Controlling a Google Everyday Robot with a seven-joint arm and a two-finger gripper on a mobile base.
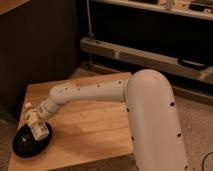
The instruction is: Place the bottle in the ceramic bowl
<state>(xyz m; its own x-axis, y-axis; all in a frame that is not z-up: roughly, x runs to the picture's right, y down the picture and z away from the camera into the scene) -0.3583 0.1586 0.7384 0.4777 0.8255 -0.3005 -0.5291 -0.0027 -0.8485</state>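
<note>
The small white bottle (31,117) with a white cap and pale label stands nearly upright, slightly tilted, over the far edge of the black ceramic bowl (27,145). The bowl sits at the front left corner of the wooden table (95,135). My gripper (38,126) is at the end of the white arm, which reaches left across the table. It is open at the bottle, which is just above or against the bowl's inside; I cannot tell whether they touch.
A dark cabinet wall (40,45) stands behind the table on the left. A metal rail and shelf unit (150,57) run along the back right. The arm's large white body (155,125) covers the table's right edge.
</note>
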